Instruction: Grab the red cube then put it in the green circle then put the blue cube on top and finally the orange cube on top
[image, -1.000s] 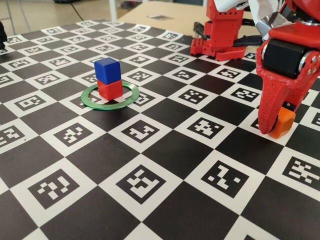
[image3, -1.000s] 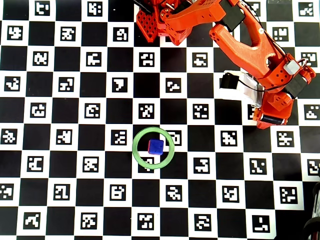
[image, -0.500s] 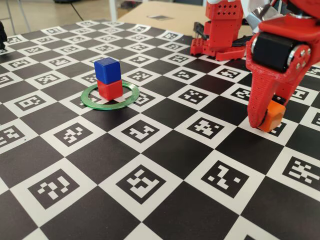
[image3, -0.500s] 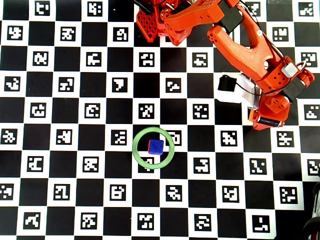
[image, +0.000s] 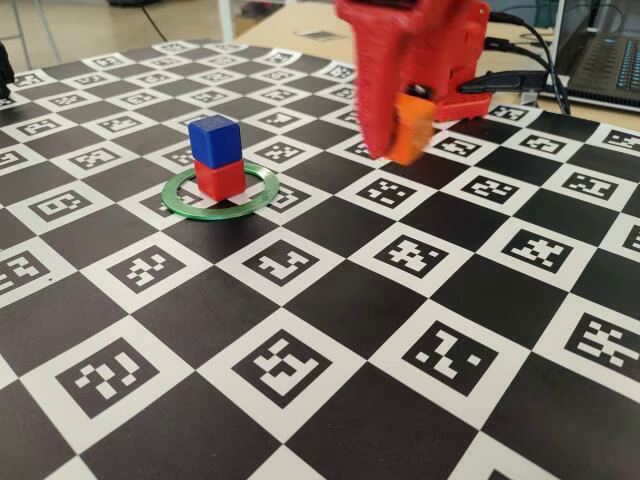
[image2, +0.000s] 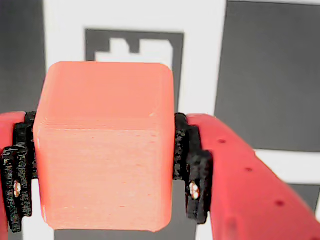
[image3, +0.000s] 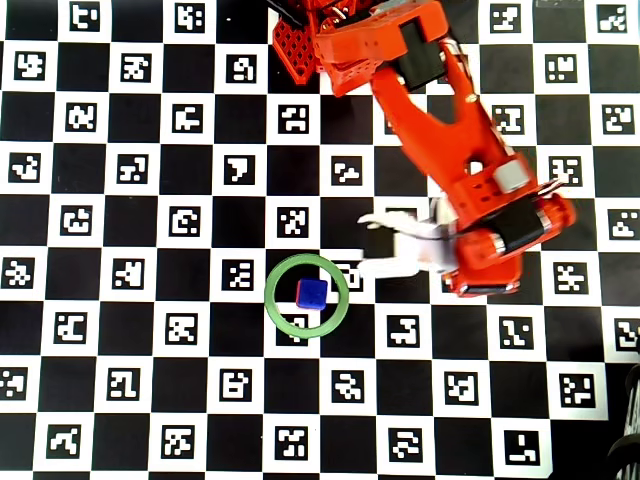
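Fixed view: your claw is off the board, clamped on the orange cube, motion-blurred. Down and to its left in this view sits the green circle with the red cube inside it and the blue cube stacked on top. Only open checkerboard mat lies between claw and stack. Behind the claw you have the red arm base, black cables and a laptop edge. The mat carries only square marker codes, no readable text.

Wrist view: fingers narrowed to cube width, black pads pressed on both sides of the orange cube. A marker square lies below.

Overhead view: the arm hides the claw tip and the orange cube. Ring is left of the arm in this view, blue cube centred inside it, red cube hidden beneath.
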